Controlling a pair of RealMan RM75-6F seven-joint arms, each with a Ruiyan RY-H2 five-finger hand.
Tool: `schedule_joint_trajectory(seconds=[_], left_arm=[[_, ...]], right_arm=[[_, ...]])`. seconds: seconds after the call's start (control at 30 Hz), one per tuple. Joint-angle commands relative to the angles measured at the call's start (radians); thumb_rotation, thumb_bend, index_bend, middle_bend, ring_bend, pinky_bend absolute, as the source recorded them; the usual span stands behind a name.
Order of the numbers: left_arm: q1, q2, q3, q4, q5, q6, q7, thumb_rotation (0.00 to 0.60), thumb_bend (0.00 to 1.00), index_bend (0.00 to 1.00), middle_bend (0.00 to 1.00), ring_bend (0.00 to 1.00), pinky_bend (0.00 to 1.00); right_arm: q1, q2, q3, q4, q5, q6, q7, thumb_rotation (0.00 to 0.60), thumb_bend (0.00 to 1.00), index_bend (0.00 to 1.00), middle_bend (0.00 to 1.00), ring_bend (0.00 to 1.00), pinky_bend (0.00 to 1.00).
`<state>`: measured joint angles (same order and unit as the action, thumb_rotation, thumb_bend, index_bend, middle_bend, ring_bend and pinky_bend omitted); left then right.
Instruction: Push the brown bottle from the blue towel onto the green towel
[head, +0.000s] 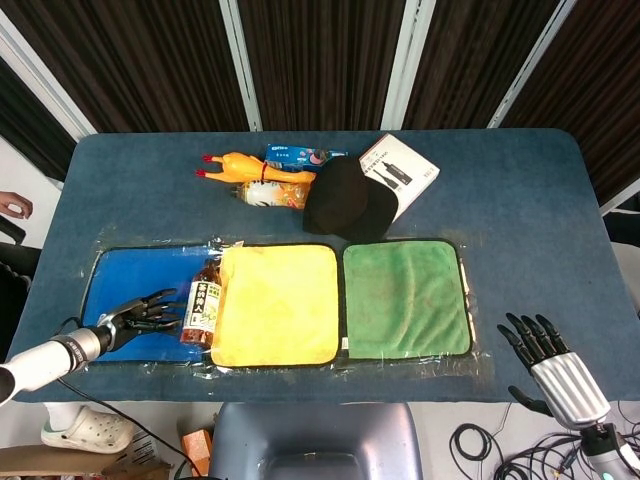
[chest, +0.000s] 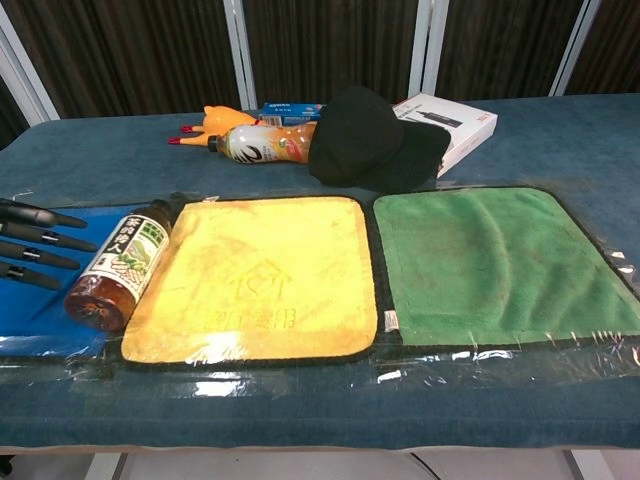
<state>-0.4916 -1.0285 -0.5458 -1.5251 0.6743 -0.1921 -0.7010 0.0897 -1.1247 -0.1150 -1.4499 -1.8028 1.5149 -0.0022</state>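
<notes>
The brown bottle (head: 203, 305) (chest: 120, 265) lies on its side at the right edge of the blue towel (head: 120, 285) (chest: 40, 305), its body against the yellow towel's left border. My left hand (head: 140, 314) lies just left of it, holding nothing. Its spread fingers (chest: 45, 243) point right and the tips reach the bottle's side. The green towel (head: 405, 298) (chest: 500, 262) lies flat and bare at the right of the row. My right hand (head: 545, 355) hangs past the table's front right edge with fingers spread. It shows only in the head view.
The yellow towel (head: 275, 303) (chest: 260, 275) lies between the blue and green ones. Behind the towels sit a rubber chicken (head: 240, 165), an orange drink bottle (head: 270, 193), a blue packet (head: 300, 155), a black cap (head: 345, 200) and a white box (head: 400, 172).
</notes>
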Motion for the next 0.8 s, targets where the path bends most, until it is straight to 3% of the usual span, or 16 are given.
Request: schedule_joint_trajectory(seconds=[0.03, 0.8], left_arm=[[-0.006, -0.007, 0.000, 0.003, -0.004, -0.003, 0.004, 0.600, 0.24, 0.00, 0.16, 0.13, 0.34], [-0.154, -0.043, 0.127, -0.045, -0.029, 0.089, -0.022, 0.600, 0.24, 0.00, 0.15, 0.11, 0.34]], right_arm=[[0.000, 0.001, 0.000, 0.000, 0.000, 0.000, 0.000, 0.600, 0.14, 0.00, 0.00, 0.00, 0.00], [-0.001, 0.005, -0.003, 0.002, -0.002, 0.003, 0.010, 0.600, 0.14, 0.00, 0.00, 0.00, 0.00]])
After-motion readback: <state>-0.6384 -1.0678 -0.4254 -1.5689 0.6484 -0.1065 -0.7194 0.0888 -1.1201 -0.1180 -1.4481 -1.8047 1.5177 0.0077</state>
